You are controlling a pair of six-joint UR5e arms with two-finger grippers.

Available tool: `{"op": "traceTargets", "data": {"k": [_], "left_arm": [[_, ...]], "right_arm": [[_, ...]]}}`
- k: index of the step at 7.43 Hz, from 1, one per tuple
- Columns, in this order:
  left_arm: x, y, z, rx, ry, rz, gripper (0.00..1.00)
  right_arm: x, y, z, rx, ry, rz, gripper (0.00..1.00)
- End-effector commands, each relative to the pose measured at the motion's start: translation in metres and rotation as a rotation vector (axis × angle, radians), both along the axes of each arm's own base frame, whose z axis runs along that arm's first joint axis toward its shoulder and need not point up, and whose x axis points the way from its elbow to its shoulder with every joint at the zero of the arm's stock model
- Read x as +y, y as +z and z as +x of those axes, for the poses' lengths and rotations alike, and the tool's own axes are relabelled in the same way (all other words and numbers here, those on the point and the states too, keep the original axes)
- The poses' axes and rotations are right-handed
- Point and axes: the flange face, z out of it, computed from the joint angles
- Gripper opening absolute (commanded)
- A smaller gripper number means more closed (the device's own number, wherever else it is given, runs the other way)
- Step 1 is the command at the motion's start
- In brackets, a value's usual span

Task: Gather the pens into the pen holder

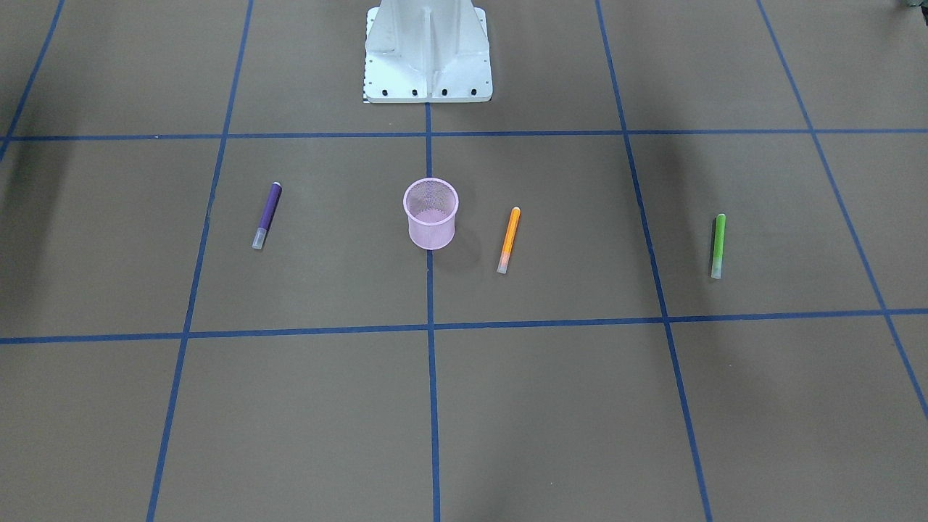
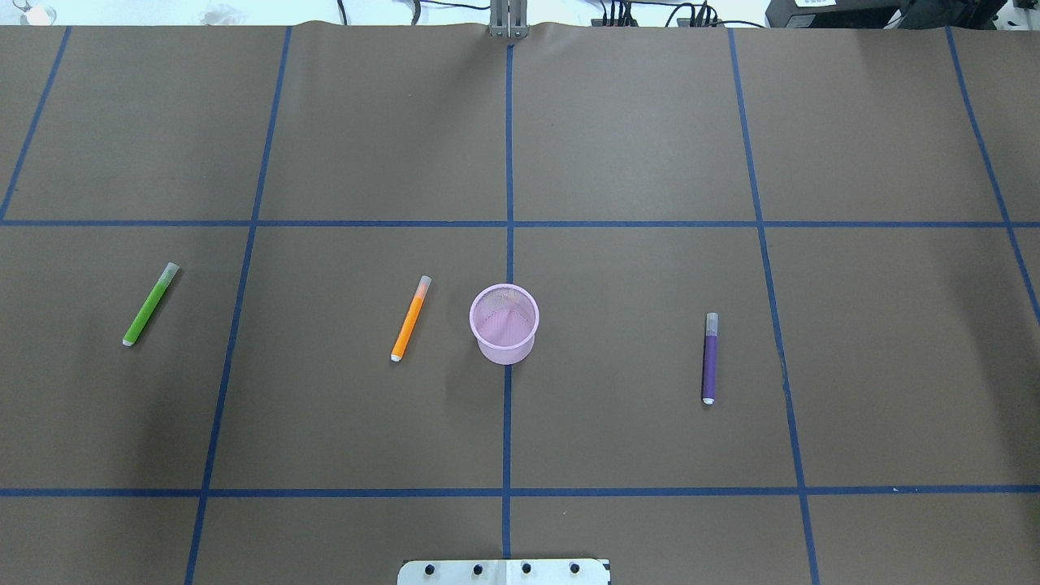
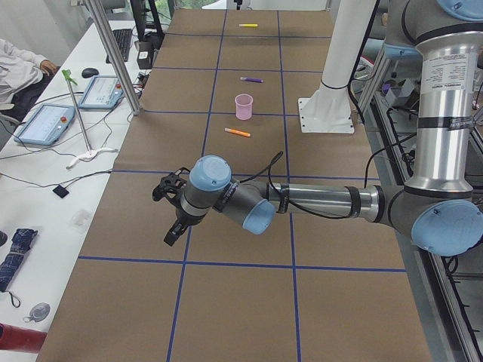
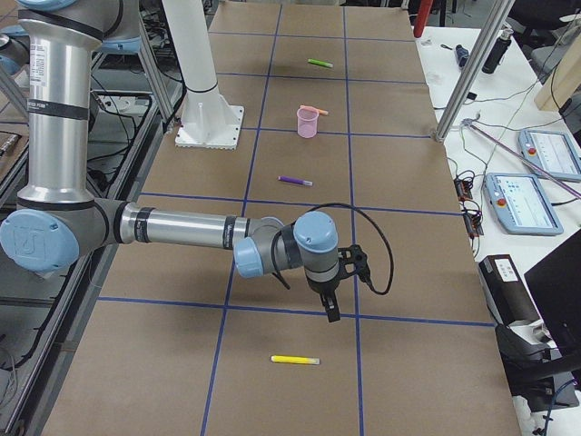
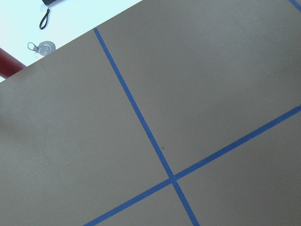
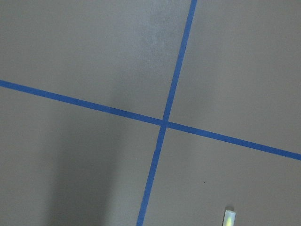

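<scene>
Closest to the camera at the desk's right end lies the yellow pen (image 4: 295,360), flat on the brown desk (image 4: 408,254) and alone in its square; what looks like its pale cap shows at the bottom edge of the right wrist view. Just beyond it the right arm (image 4: 182,227) reaches low over a tape crossing, near the pen but not touching it. Whether the right arm's jaws are apart or together cannot be told from this side view. Further on lies the purple pen (image 4: 295,181), then the pen holder (image 4: 308,123), upright on the centre tape line and empty. The orange pen (image 2: 410,318) lies near it on the far side, and the green pen (image 4: 320,64) lies well beyond. Farthest, the left arm (image 3: 317,202) hangs over bare desk toward the other end, and the left arm's jaws are just as unreadable. The pens look light, stiff and smooth, so they will likely roll if nudged. The best hold seems to be across the coloured barrel at mid-length, not on the cap, which might slip off. The mesh holder looks light too and could tip or slide, so each pen probably wants releasing from above its mouth.
</scene>
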Motion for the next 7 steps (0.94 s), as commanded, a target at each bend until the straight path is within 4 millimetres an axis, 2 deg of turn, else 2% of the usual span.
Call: {"op": "traceTargets", "data": {"k": [1, 2, 4, 5, 7], "left_arm": [[0.0, -0.004, 0.0, 0.005, -0.006, 0.016, 1.0], [-0.001, -0.007, 0.0, 0.005, -0.006, 0.027, 1.0], [-0.001, -0.007, 0.0, 0.005, -0.006, 0.033, 1.0], [-0.001, -0.009, 0.0, 0.005, -0.006, 0.037, 1.0], [0.0, -0.009, 0.0, 0.006, -0.007, 0.047, 1.0]], "right_arm": [[0.032, 0.09, 0.002, -0.017, 0.072, -0.073, 0.97], [0.039, 0.113, 0.002, -0.03, 0.133, -0.088, 0.94], [0.037, 0.13, 0.002, -0.013, 0.196, -0.113, 0.89], [0.031, 0.137, 0.001, -0.005, 0.196, -0.124, 0.85], [0.015, 0.133, -0.013, -0.002, 0.19, -0.129, 0.82]]}}
